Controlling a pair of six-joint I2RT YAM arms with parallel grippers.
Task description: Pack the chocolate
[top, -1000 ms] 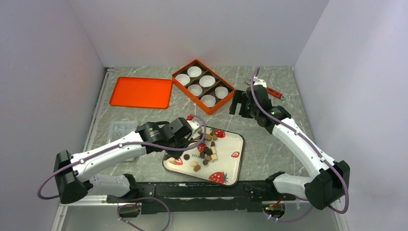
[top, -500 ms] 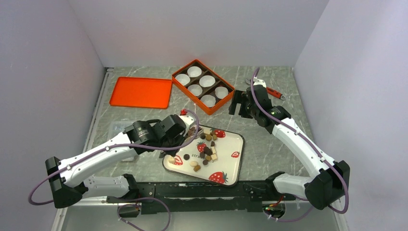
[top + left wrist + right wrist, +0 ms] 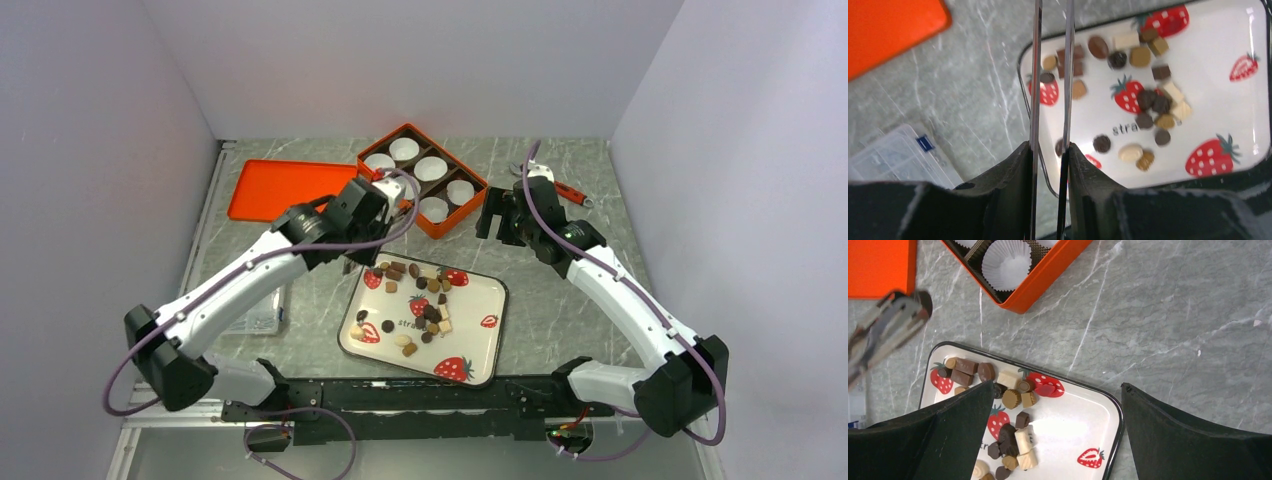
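Metal tweezers [image 3: 1036,75] pinched in left end effector [image 3: 1049,150], blades running straight out from it. There's a dark blob [image 3: 924,299] at their tip, too blurred to call. Right end effector [image 3: 1057,385] spread wide. Loose chocolate [image 3: 432,315] sits on strawberry tray [image 3: 480,300], base-side of both end effectors. Pieces lie at mixed angles with no common heading; scatter runs from tray's far-left corner toward its middle.
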